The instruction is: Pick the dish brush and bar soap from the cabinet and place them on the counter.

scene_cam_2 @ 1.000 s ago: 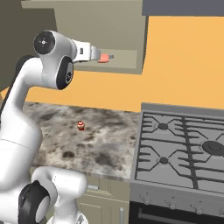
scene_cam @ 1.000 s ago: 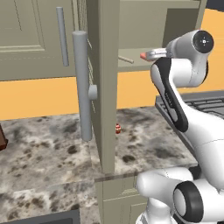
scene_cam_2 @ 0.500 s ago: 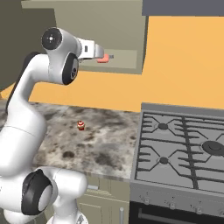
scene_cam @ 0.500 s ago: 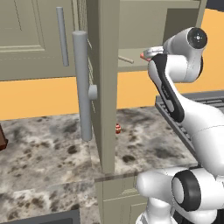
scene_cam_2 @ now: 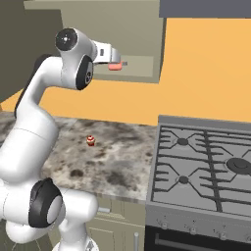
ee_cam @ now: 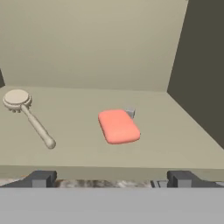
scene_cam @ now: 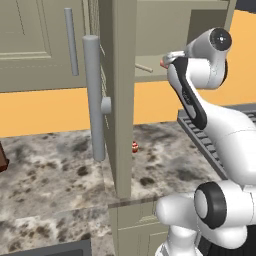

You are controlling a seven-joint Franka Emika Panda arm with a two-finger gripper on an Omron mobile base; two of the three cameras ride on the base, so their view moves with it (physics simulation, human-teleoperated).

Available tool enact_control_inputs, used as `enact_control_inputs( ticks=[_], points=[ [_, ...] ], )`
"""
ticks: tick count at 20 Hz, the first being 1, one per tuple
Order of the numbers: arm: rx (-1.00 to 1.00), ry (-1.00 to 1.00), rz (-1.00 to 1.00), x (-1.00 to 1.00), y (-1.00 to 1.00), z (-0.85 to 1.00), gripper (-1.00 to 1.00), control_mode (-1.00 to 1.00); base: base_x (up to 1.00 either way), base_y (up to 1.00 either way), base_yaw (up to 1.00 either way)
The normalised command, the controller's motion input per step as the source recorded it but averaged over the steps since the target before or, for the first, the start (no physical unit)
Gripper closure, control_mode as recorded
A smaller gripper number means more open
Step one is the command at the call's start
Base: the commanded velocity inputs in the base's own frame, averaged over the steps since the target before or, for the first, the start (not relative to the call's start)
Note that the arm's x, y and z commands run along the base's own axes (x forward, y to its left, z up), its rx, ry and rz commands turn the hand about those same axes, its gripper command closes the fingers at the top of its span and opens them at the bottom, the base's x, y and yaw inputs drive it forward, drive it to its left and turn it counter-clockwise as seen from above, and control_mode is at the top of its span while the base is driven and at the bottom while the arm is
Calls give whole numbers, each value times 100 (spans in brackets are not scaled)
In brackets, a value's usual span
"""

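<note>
Inside the cabinet [ee_cam: 87, 48], the soap [ee_cam: 118, 126] lies flat mid-shelf, brush [ee_cam: 29, 116] apart to its left, while the gripper [ee_cam: 111, 179], fully open and empty, faces the soap, apparently lined up for a reach.

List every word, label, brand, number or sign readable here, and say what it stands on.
None: no readable text on the bar soap, the dish brush, the cabinet, the counter or the stove.
The small red-and-white object is too small to tell.
</note>
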Motion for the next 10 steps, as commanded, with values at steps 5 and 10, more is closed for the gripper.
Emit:
enact_control_inputs(
  ticks=[5, 10],
  points=[
    [0, 4, 0, 26, -2, -1, -100, -100, 0, 0, 0],
    [0, 4, 0, 22, -3, -9, -100, -100, 0, 0, 0]
  ],
)
